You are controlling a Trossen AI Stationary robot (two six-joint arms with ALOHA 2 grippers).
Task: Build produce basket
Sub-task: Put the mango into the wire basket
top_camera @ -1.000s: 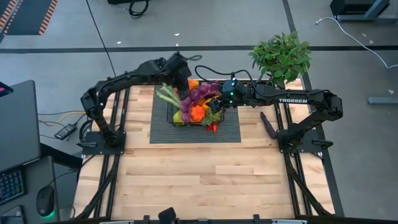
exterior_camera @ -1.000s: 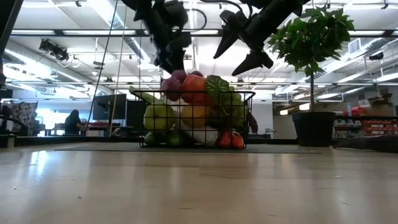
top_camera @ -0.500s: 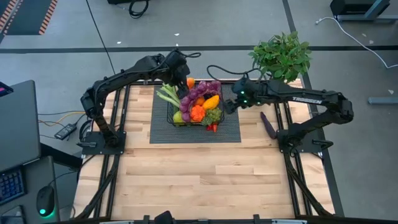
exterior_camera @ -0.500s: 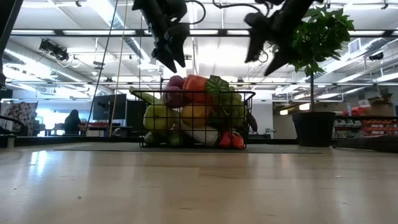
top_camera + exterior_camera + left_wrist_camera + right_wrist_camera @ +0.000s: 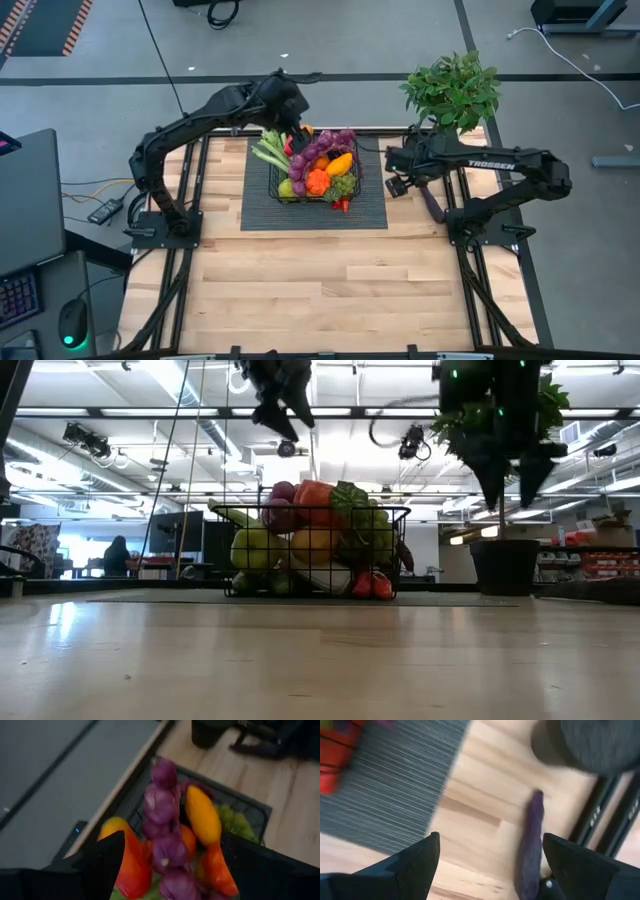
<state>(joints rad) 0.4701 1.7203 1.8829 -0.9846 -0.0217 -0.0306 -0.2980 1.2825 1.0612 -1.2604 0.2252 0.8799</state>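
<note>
High view shows the basket (image 5: 313,177) heaped with produce (image 5: 322,168) on the mat at the bench's 12 o'clock. The left hand (image 5: 291,118) hovers wide open and empty at its 11 o'clock. The right hand (image 5: 397,172), open and empty, hangs at 3 o'clock near the eggplant (image 5: 431,201) lying on the bench. I judge that the eggplant goes in next, calling for a descent and grip. Both wrist views are blurred.
</note>
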